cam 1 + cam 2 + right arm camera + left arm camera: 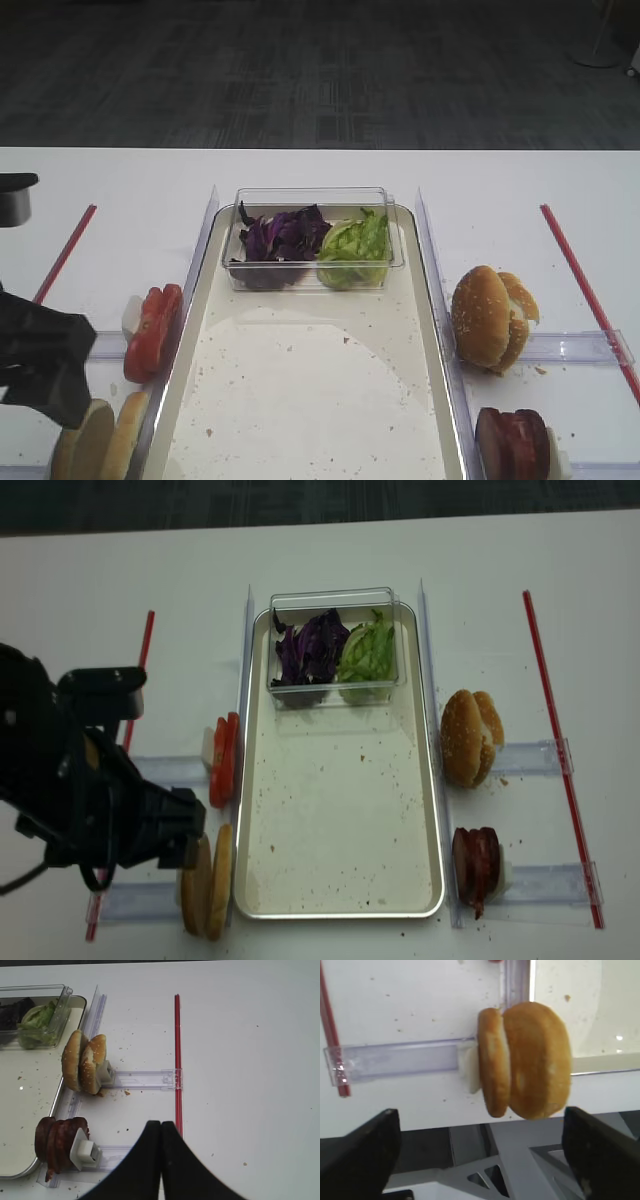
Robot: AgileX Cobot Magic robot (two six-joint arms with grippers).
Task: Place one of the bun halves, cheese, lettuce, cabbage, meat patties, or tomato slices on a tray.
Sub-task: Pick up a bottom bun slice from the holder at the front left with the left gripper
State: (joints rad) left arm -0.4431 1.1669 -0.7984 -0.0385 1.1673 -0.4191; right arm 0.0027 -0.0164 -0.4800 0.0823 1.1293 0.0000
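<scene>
Two bun halves (525,1060) stand on edge in a clear holder by the tray's left rim, the flat pale one (492,1062) left of a golden domed one. My left gripper (480,1155) is open, its fingers wide apart just short of them, touching nothing. From above, the buns (208,880) sit beside the left arm (90,800). The tray (340,820) bears only crumbs and a clear box holding cabbage (310,648) and lettuce (368,650). Tomato slices (224,760) stand left of the tray, meat patties (477,865) right. My right gripper (160,1127) is part open and empty. Cheese is out of view.
Sesame-seeded buns (468,737) stand in a holder right of the tray. Red strips (65,252) (585,290) run along the table on both sides. Clear plastic rails (145,1080) lie flat beside the food stacks. The table's near edge lies just under the left gripper.
</scene>
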